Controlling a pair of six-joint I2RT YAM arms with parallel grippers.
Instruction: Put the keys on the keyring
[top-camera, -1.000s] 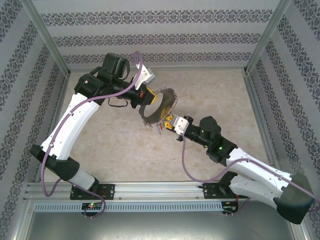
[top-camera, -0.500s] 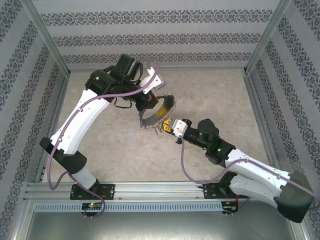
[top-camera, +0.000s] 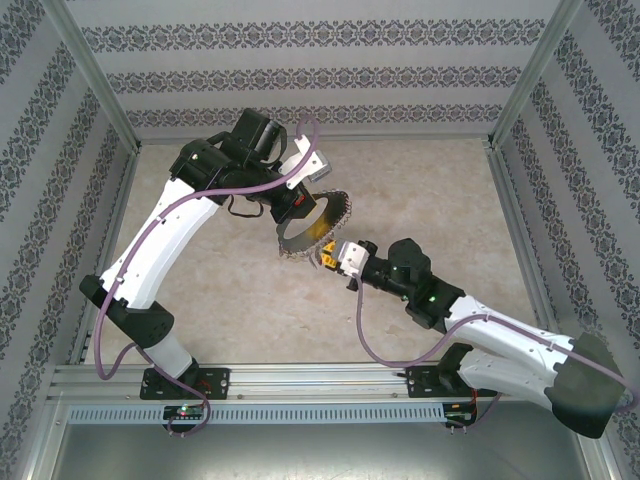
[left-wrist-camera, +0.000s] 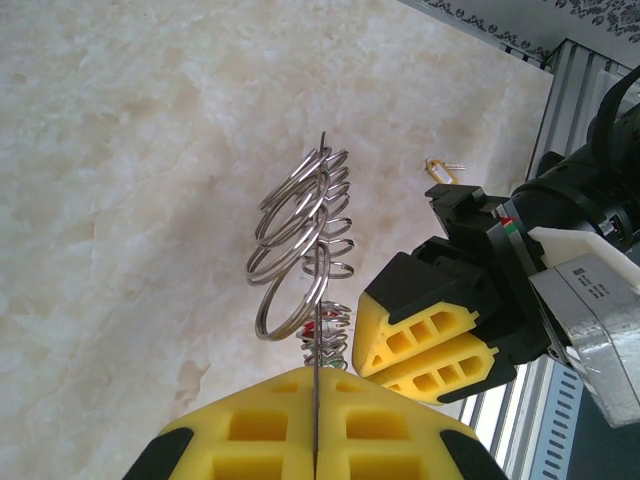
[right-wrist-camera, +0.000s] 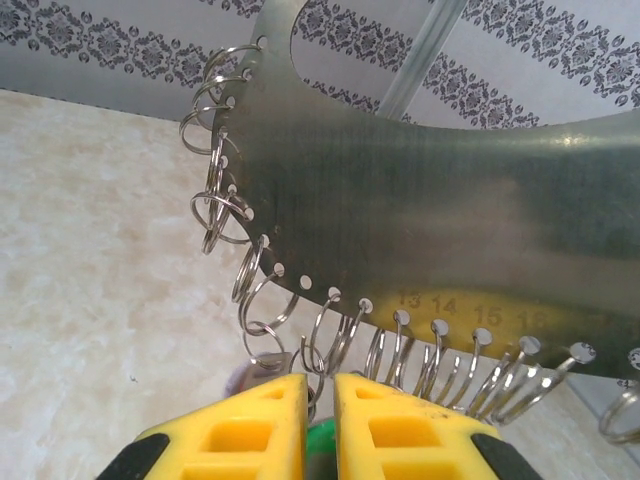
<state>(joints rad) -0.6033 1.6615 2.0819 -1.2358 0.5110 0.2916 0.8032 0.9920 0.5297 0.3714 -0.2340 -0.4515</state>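
Movement over the last half second is all on the right: the right fingers (top-camera: 329, 256) have crept nearer the keyring (top-camera: 322, 215), which the left fingers (left-wrist-camera: 250, 430) hold clenched, edge-on above the tabletop (top-camera: 200, 270). The right pair looks clamped on a green-tagged key (right-wrist-camera: 323, 437) just under the rim's split rings (right-wrist-camera: 250, 285). I judge threading is close. A yellow-tagged key (left-wrist-camera: 438, 170) lies loose on the tabletop.

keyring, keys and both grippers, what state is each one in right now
keyring: held up off the table, edge clamped by the left gripper
left gripper: shut on the keyring
right gripper: fingers nearly together at the keyring's rim, contents unclear
yellow-tagged key: lying loose on the table
red and green tagged keys: at the rim, threaded or not unclear
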